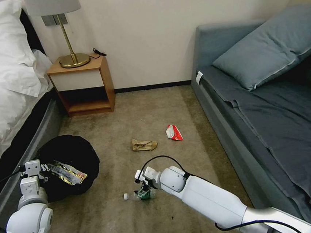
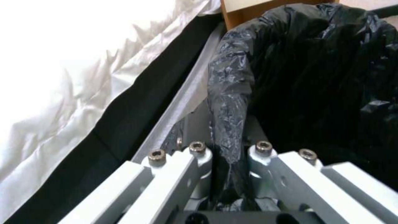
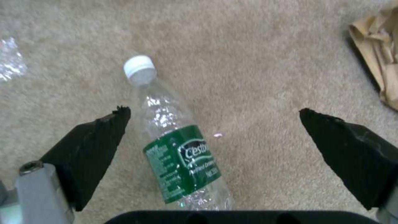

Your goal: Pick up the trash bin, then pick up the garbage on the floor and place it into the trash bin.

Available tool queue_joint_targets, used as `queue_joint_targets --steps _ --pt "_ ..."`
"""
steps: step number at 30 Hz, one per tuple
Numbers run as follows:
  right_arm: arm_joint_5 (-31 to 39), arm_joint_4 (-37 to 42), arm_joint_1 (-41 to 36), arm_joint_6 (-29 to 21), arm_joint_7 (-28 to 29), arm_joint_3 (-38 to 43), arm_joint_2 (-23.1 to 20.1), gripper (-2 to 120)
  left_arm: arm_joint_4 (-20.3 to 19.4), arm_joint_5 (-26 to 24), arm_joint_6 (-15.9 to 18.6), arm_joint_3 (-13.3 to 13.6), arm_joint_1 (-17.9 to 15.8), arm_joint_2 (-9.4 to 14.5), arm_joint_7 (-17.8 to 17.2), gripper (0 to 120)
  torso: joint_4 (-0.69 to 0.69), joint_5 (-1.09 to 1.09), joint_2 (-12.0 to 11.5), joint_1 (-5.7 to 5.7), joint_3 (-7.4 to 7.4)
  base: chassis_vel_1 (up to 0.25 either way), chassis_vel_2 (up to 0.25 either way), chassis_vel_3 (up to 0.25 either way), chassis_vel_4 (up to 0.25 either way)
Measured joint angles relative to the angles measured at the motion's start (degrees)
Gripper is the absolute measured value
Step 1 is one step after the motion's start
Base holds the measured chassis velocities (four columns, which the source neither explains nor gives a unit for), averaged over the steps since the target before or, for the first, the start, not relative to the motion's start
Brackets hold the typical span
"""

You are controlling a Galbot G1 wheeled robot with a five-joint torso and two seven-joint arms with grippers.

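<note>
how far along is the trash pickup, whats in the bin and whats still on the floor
Done: the left tool is shut on the bin rim, and the gold wrapper lies inside it.

In hand: the right tool is open over the bottle, which lies on the carpet, not yet gripped.

Left: the bottle, the paper bag and the red packet are on the floor.

Bedroom, hotel-style. Bed (image 1: 2, 83) with white pillows and duvet on a dark frame, along one side. Wooden nightstand (image 1: 82, 85) in the corner, carrying a brass lamp (image 1: 66, 37) with a pale shade. Grey-blue daybed (image 1: 272, 112) with a matching cushion (image 1: 270, 47) along the other side. Beige carpet (image 1: 144, 110) between them; plain cream wall (image 1: 146, 22) with dark skirting.
</note>
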Motion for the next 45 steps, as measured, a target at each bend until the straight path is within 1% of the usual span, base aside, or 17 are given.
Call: queue_joint_targets --steps 9,25,28,29,30,31,33,34,36,37,38,39,40,41,43,44,45 --pt "-2.9 -6.1 -1.6 3.5 0.2 1.5 1.6 100 -0.8 -0.1 -0.2 -0.5 1.0 -0.2 0.0 4 0.00 0.00 0.0 0.00 0.00 0.000 0.000 0.000 0.000" --pt "-4.9 -10.7 -3.4 5.4 0.0 1.6 3.3 100 -1.1 0.0 -0.6 -0.2 1.6 -1.0 0.1 4 0.00 0.00 0.0 0.00 0.00 0.000 0.000 0.000 0.000" --pt "-5.2 -11.9 -3.4 6.1 0.0 1.6 3.7 89 -1.1 0.0 -0.7 -0.2 1.6 -1.0 0.1 4 0.00 0.00 0.0 0.00 0.00 0.000 0.000 0.000 0.000" --pt "-5.2 -11.9 -3.4 6.1 0.0 1.6 3.7 89 -1.1 0.0 -0.7 -0.2 1.6 -1.0 0.1 4 0.00 0.00 0.0 0.00 0.00 0.000 0.000 0.000 0.000" --pt "-5.3 -12.0 -3.4 6.3 -0.1 1.6 3.7 82 -1.0 0.0 -0.7 -0.2 1.6 -1.0 0.1 4 0.00 0.00 0.0 0.00 0.00 0.000 0.000 0.000 0.000" --pt "-5.3 -12.0 -3.4 6.3 -0.1 1.6 3.7 82 -1.0 0.0 -0.7 -0.2 1.6 -1.0 0.1 4 0.00 0.00 0.0 0.00 0.00 0.000 0.000 0.000 0.000" --pt "-5.3 -12.1 -3.4 6.5 -0.2 1.7 3.7 69 -1.0 0.0 -0.7 -0.1 1.6 -1.0 0.1 4 0.00 0.00 0.0 0.00 0.00 0.000 0.000 0.000 0.000" --pt "-5.3 -12.1 -3.4 6.5 -0.2 1.7 3.7 69 -1.0 0.0 -0.7 -0.1 1.6 -1.0 0.1 4 0.00 0.00 0.0 0.00 0.00 0.000 0.000 0.000 0.000" --pt "-5.3 -12.2 -3.4 6.6 -0.2 1.8 3.7 62 -1.0 0.0 -0.7 0.0 1.6 -1.1 0.1 4 0.00 0.00 0.0 0.00 0.00 0.000 0.000 0.000 0.000" --pt "-5.3 -12.2 -3.4 6.6 -0.2 1.9 3.7 56 -1.1 0.1 -0.7 0.0 1.6 -1.2 0.1 4 0.00 0.00 0.0 0.00 0.00 0.000 0.000 0.000 0.000" --pt "-5.3 -12.2 -3.4 6.6 -0.2 1.9 3.7 56 -1.1 0.1 -0.7 0.0 1.6 -1.2 0.1 4 0.00 0.00 0.0 0.00 0.00 0.000 0.000 0.000 0.000" --pt "-5.3 -12.2 -3.4 6.7 -0.2 1.9 3.7 48 -1.1 0.1 -0.7 0.0 1.6 -1.2 0.1 4 0.00 0.00 0.0 0.00 0.00 0.000 0.000 0.000 0.000" --pt "-5.3 -12.2 -3.4 6.7 -0.2 2.0 3.6 45 -1.1 0.1 -0.7 0.0 1.6 -1.2 0.1 4 0.00 0.00 0.0 0.00 0.00 0.000 0.000 0.000 0.000" --pt "-5.3 -12.2 -3.4 6.7 -0.2 2.0 3.6 45 -1.1 0.1 -0.7 0.0 1.6 -1.2 0.1 4 0.00 0.00 0.0 0.00 0.00 0.000 0.000 0.000 0.000" --pt "-5.3 -12.3 -3.4 6.8 -0.1 2.2 3.5 36 -1.1 0.1 -0.7 0.0 1.7 -1.2 0.0 4 0.00 0.00 0.0 0.00 0.00 0.000 0.000 0.000 0.000" --pt "-5.3 -12.3 -3.4 6.8 -0.1 2.2 3.5 36 -1.1 0.1 -0.7 0.0 1.7 -1.2 0.0 4 0.00 0.00 0.0 0.00 0.00 0.000 0.000 0.000 0.000" --pt "-5.3 -12.2 -3.4 6.8 -0.1 2.2 3.5 30 -1.1 0.1 -0.7 0.0 1.7 -1.1 0.0 4 0.00 0.00 0.0 0.00 0.00 0.000 0.000 0.000 0.000"
